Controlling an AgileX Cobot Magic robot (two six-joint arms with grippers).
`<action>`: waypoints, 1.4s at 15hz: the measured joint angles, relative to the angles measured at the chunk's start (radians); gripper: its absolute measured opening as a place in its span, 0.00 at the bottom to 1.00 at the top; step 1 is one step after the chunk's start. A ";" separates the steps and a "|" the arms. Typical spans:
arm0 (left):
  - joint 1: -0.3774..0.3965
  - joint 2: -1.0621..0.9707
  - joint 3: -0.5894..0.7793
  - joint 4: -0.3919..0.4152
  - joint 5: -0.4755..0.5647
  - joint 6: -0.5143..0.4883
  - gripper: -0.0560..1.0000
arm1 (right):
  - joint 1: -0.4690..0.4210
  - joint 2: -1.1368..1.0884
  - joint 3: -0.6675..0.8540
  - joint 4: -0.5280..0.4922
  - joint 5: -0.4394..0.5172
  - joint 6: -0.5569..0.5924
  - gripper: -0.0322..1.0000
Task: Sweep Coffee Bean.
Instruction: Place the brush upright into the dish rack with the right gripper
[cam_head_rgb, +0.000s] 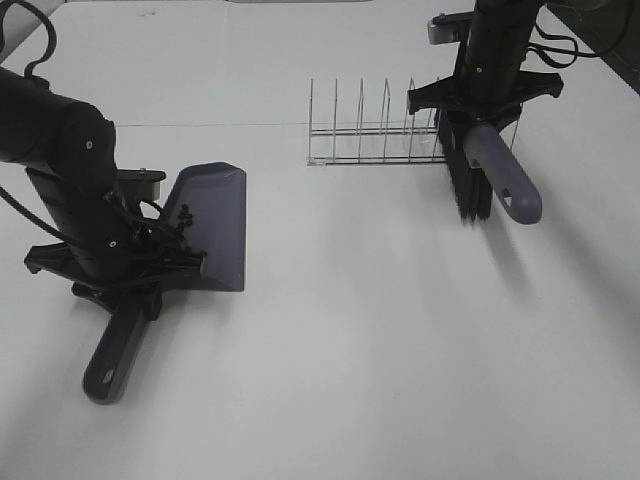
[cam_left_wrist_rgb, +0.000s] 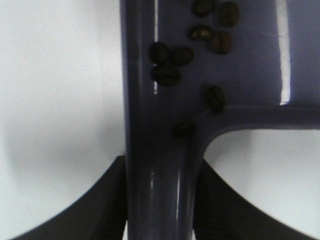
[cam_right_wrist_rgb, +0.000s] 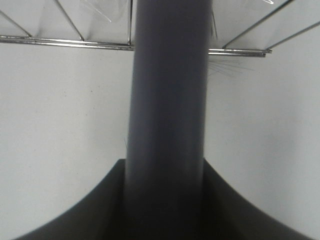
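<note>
The grey-purple dustpan (cam_head_rgb: 218, 225) lies flat on the white table at the left, its handle (cam_head_rgb: 113, 358) pointing toward the front edge. My left gripper (cam_head_rgb: 125, 280) is shut on that handle (cam_left_wrist_rgb: 157, 165) just behind the pan. Several coffee beans (cam_head_rgb: 181, 224) lie inside the pan near its back wall, and the left wrist view shows the coffee beans (cam_left_wrist_rgb: 170, 57) close up. At the right, my right gripper (cam_head_rgb: 485, 100) is shut on the brush handle (cam_right_wrist_rgb: 167, 115). The brush (cam_head_rgb: 503, 180) hangs with its black bristles (cam_head_rgb: 466, 195) down, clear of the table.
A wire dish rack (cam_head_rgb: 370, 135) stands at the back of the table, just left of the brush and close to its bristles. Its bars (cam_right_wrist_rgb: 65, 42) run behind the brush handle in the right wrist view. Cables trail behind both arms.
</note>
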 joint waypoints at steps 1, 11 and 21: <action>0.000 0.000 0.000 0.000 0.000 0.000 0.38 | 0.000 0.017 -0.022 0.000 0.000 0.000 0.33; 0.000 0.000 0.000 0.000 0.000 0.000 0.38 | -0.037 0.055 -0.058 0.019 -0.123 0.004 0.33; 0.000 0.000 0.000 0.000 0.000 0.000 0.38 | -0.038 0.053 -0.061 0.014 -0.204 0.008 0.76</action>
